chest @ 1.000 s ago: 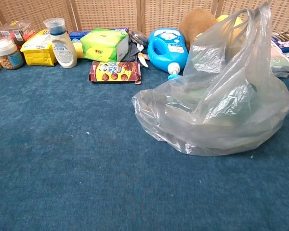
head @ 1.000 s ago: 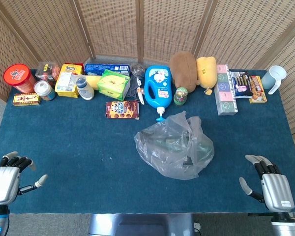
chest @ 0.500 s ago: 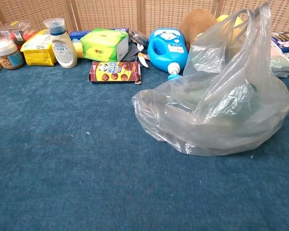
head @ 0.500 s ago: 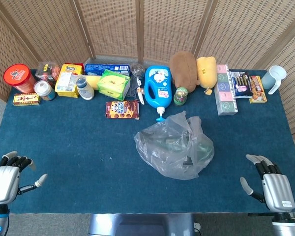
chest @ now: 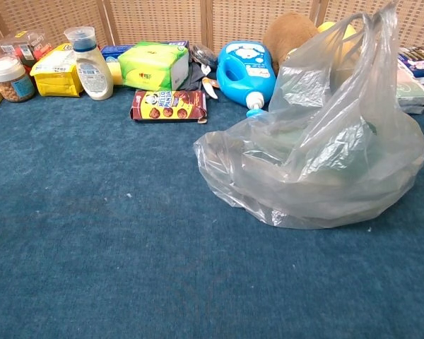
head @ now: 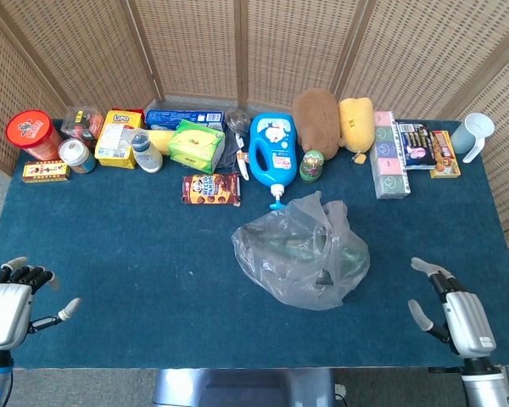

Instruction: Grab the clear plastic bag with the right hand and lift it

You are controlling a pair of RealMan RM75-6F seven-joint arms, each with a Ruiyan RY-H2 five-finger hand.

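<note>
In the last half second I have brought my right hand (head: 456,316) a little inward and turned it toward the clear plastic bag (head: 301,253), fingers spread and holding nothing, so the reach has only just begun and the hand is well apart from the bag. My left hand (head: 8,307) idles open at the near left edge. The bag slumps mid-counter (head: 110,246) on blue felt-like cloth: thin, crinkled, glossy film, its gathered top standing up as the likeliest place to grab.
</note>
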